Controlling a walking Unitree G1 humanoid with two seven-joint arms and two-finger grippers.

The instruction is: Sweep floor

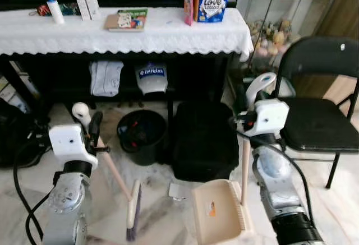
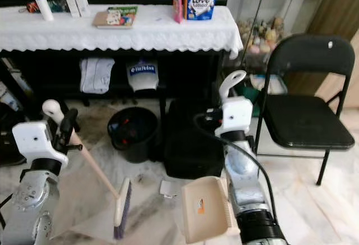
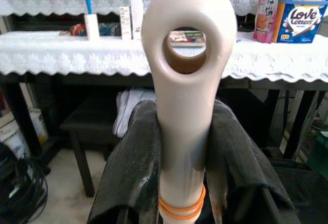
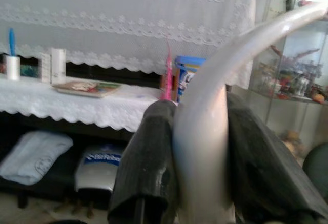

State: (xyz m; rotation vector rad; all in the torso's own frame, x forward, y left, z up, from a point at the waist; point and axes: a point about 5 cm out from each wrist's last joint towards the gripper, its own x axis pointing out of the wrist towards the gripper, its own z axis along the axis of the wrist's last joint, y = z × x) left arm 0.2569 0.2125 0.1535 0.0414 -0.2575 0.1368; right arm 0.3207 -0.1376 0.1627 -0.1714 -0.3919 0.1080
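A broom with a beige handle [image 1: 112, 169] slants down to its brush head [image 1: 133, 211] on the marble floor. My left gripper [image 1: 94, 130] is shut on the handle just under its looped end [image 3: 184, 34]. One black finger [image 3: 133, 167] presses each side in the left wrist view. My right gripper [image 4: 202, 147] is shut on the dustpan's upright pale handle [image 1: 261, 85]. The beige dustpan [image 1: 219, 217] rests on the floor in front of me. A small white scrap [image 1: 176, 190] lies between brush and pan.
A black bin [image 1: 140, 135] and a black bag [image 1: 202, 141] stand under a table with a white lace cloth [image 1: 123, 35]. A black folding chair [image 1: 317, 121] is at the right. Cables [image 1: 22, 144] lie at the left.
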